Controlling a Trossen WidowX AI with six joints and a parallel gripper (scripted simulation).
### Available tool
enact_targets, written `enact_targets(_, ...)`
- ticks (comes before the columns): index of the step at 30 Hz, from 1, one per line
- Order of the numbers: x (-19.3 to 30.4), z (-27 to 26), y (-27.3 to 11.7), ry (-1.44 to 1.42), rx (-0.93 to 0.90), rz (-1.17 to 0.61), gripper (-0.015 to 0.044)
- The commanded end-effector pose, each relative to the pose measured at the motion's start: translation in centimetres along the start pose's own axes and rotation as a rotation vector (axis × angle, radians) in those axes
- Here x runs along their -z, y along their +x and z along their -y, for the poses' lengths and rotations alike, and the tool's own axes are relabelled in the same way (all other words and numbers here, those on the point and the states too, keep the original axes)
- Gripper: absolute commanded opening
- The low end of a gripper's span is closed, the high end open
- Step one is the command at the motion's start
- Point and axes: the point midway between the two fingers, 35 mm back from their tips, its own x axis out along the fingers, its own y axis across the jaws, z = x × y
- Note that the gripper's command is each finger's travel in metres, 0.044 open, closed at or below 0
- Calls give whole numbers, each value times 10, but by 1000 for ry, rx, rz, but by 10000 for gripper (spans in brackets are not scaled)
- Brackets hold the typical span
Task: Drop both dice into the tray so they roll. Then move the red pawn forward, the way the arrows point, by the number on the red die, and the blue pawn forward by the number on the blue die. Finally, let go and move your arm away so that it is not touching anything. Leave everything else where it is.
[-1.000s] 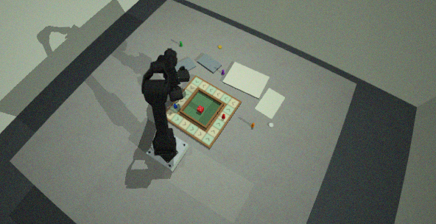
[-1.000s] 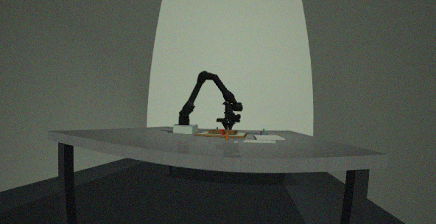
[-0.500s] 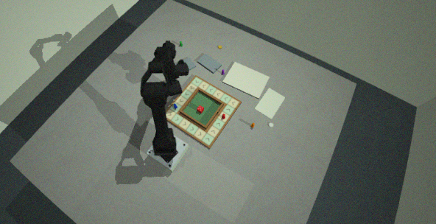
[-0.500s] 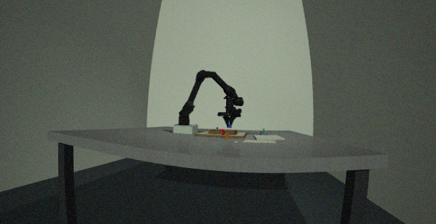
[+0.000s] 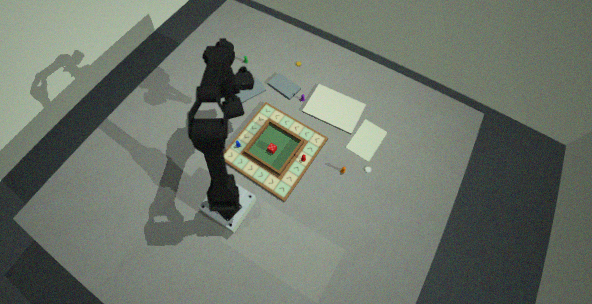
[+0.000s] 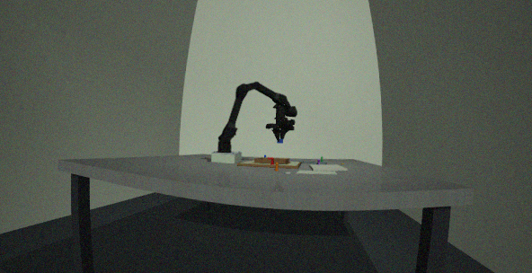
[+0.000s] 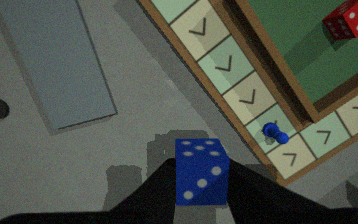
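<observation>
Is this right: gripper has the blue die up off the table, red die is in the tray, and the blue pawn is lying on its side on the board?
Not quite: the blue pawn stands upright on its square; the exterior view shows its head poking up above the tray wall. The rest holds.

The black arm (image 5: 209, 135) (image 6: 234, 112) arches high — gripper (image 6: 280, 140) (image 7: 198, 165) pointing down, its fingers partly closed — above the table.
</observation>
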Motion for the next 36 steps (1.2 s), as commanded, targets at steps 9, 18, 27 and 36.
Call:
enact_targets(9,-38,25,3,-142,14,7,0)
enact_targets(18,-77,53,12,-301,13,4,0)
enact_targets(27,-109,86,21,-464,7,1,0)
enact_targets(36,-138,124,30,-621,11,4,0)
